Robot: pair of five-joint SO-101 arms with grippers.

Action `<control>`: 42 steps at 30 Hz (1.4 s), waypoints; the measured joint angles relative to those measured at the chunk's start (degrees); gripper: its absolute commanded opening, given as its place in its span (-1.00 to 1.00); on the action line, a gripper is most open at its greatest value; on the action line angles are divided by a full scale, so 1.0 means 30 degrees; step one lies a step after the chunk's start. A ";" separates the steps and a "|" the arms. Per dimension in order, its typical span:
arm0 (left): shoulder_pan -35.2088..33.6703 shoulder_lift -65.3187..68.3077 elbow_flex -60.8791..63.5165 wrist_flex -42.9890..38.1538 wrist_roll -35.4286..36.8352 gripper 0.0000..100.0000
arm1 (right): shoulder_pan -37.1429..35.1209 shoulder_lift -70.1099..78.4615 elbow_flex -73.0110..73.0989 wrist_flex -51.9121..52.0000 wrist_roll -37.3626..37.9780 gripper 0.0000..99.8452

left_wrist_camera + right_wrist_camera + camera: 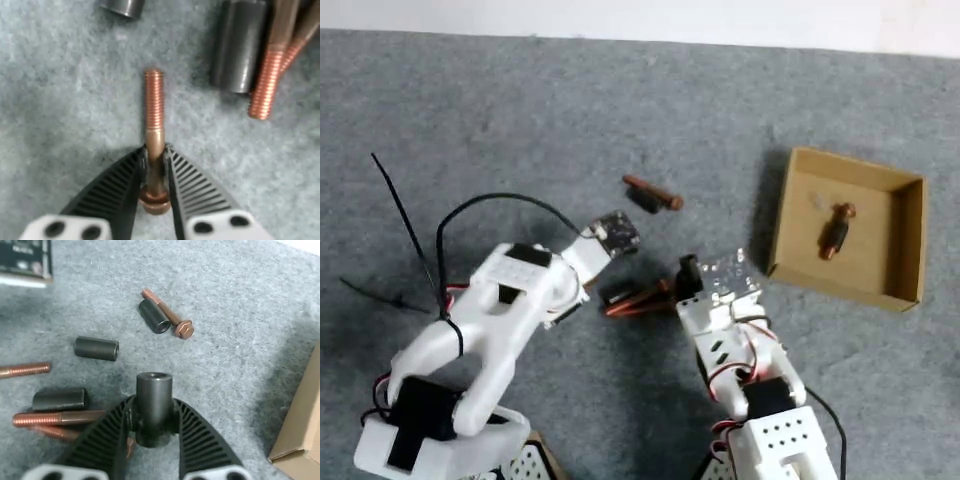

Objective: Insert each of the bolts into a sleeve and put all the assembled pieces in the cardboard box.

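At the middle of the grey surface, both arms stand low over the loose parts. The left hand is closed on a copper bolt, gripping the plain shank just ahead of the head, with the threaded end pointing forward and free. The right hand is closed round a dark sleeve, taken by its rear half with the open bore facing forward.

Assessment: each part is held at the back so that its mating end is left clear, which suits bringing thread to bore. The insertion is not yet made.

The cardboard box sits on the right arm's outer side, apart from the loose stock, with one assembled piece lying in it. Unassembled stock:
- a far bolt lying alongside a far sleeve
- a lone sleeve
- a third sleeve beside two bolts between the arms

Limits of observation:
- From above, the wrist cameras cover both hands, so neither grip can be confirmed there.
- The held bolt's head is partly tucked between the fingers, and it cannot be told whether the bolt rests on the surface or hangs just over it.
- Contact between the far bolt and its sleeve cannot be settled.
- The heads of the two bolts are hidden behind the right hand.
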 measured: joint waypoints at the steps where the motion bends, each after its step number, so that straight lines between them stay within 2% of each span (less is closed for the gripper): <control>1: 0.0000 0.0000 0.0000 0.0029 -0.0117 -0.99 | 0.0000 0.0000 0.0000 0.0000 0.0000 -0.99; 7: -0.0205 -0.1260 -0.0352 0.3751 -0.4542 -0.99 | 0.0000 0.0000 0.0000 0.0000 0.0000 -0.99; 11: -0.0322 -0.3458 0.1231 0.3751 -0.5421 -0.99 | 0.0000 0.0000 0.0000 0.0000 0.0000 -0.99; 18: -0.0322 -0.6857 0.4132 0.1788 -0.5451 -0.98 | 0.0000 0.0000 0.0000 0.0000 0.0029 -0.99; 20: -0.0352 -0.7209 0.4278 0.1465 -0.5451 -0.91 | 0.0000 0.0000 0.0000 0.0000 0.0029 -0.99; 23: -0.0733 -0.7326 0.4308 0.1289 -0.5333 -0.62 | 0.0000 0.0000 0.0000 0.0000 0.0029 -0.99; 26: -0.1436 -0.7355 0.4337 0.0703 -0.4396 -0.35 | 0.0000 0.0000 0.0000 0.0000 0.0029 -0.99; 35: -0.3839 -0.7502 0.4425 -0.1465 0.0996 -0.35 | 0.0000 0.0000 0.0000 0.0000 0.0029 -0.99; 38: -0.3810 -0.7531 0.4425 -0.1524 0.4220 -0.35 | 0.0000 0.0000 0.0000 0.0000 0.0029 -0.99; 42: -0.3487 -0.7531 0.4425 -0.1553 1.0315 -0.35 | 0.0000 0.0000 0.0000 0.0000 0.0029 -0.99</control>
